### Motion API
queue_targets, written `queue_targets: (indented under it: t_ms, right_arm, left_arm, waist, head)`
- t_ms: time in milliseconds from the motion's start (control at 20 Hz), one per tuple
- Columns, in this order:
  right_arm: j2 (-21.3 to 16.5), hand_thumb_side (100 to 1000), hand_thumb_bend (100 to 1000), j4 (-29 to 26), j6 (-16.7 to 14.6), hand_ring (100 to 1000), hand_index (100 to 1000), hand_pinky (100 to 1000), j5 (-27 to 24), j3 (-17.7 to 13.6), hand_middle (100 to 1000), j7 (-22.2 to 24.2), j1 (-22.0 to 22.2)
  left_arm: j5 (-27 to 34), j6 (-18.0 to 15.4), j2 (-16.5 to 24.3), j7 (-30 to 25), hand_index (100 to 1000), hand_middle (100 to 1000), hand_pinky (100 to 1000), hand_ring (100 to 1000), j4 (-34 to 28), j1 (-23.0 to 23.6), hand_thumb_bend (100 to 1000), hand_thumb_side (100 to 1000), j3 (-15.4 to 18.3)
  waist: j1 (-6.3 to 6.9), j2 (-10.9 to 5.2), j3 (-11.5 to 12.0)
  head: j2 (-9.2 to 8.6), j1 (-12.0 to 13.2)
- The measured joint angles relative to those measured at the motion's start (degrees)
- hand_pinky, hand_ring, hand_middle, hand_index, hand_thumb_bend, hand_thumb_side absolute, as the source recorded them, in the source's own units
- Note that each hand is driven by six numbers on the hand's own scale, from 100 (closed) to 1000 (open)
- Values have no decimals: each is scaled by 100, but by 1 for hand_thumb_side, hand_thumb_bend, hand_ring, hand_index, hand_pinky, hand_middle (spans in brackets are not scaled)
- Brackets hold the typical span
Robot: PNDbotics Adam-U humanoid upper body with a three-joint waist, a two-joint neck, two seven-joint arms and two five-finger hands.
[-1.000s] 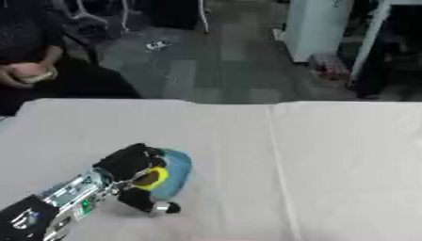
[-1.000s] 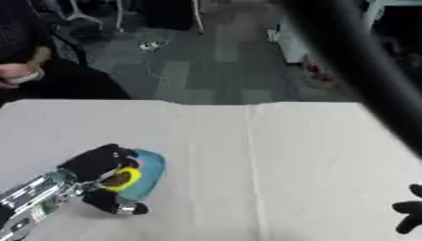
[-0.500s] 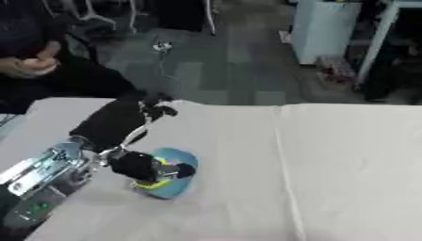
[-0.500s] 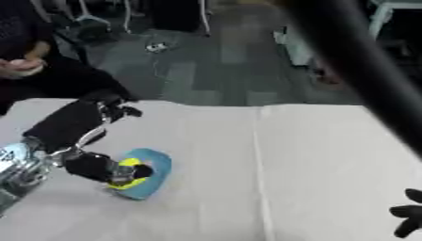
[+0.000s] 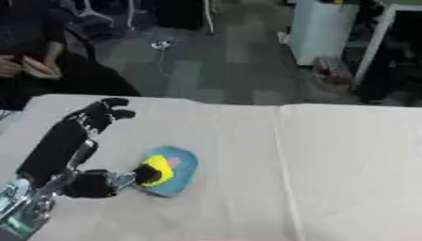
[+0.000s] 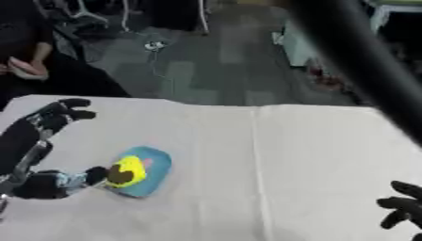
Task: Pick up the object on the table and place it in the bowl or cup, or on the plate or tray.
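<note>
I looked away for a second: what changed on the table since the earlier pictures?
The left hand lifted off the yellow object and closed slightly; only its thumb stays beside it. The object remains on the blue plate. The right hand stayed idle at the lower right.

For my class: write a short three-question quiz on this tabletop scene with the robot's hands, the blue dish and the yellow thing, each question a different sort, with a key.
1. True or false: the yellow object lies on the blue dish.
2. Which hand is beside the dish: A the left hand, B the right hand?
3. Fill in: the right hand shows at the lower ____ corner of the right eye view.

Key
1. True. It rests on the dish's left side.
2. A. Its fingers point up and away from the dish; the thumb reaches toward the yellow object.
3. Right. It holds nothing.
</note>
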Motion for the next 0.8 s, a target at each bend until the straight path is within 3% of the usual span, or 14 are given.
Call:
queue_targets:
  t_ms: [50,100,150,450,800]
  right_arm:
    - [38,938,100,0,23,606,769,366,44,-6,768,-47,27]
    - [76,938,100,0,49,606,769,367,92,-7,768,-90,51]
    - [114,936,100,0,74,606,765,366,144,-5,767,-130,75]
    - [273,932,100,0,104,602,760,367,458,106,762,-343,206]
    - [328,933,100,0,136,603,757,367,715,270,762,-478,231]
  left_arm:
    - [64,-174,-213,205,753,715,492,544,-1,-1,535,878,-23]
    - [125,-377,-403,433,755,719,499,550,-2,-5,539,883,-38]
    - [200,-596,-557,659,741,683,445,511,-4,-6,490,844,-59]
    - [531,-1511,-843,1515,730,674,431,502,-6,-7,447,851,-94]
    - [575,-2061,-871,1757,729,671,438,502,-6,-6,459,833,-160]
  waist:
    - [-22,-7,39]
    - [-43,-15,78]
    - [-61,-21,115]
    - [-80,-76,251]
    - [-96,-71,250]
  head:
    - [14,-33]
    - [37,-62]
    - [50,-91]
    - [147,-238]
    - [147,-236]
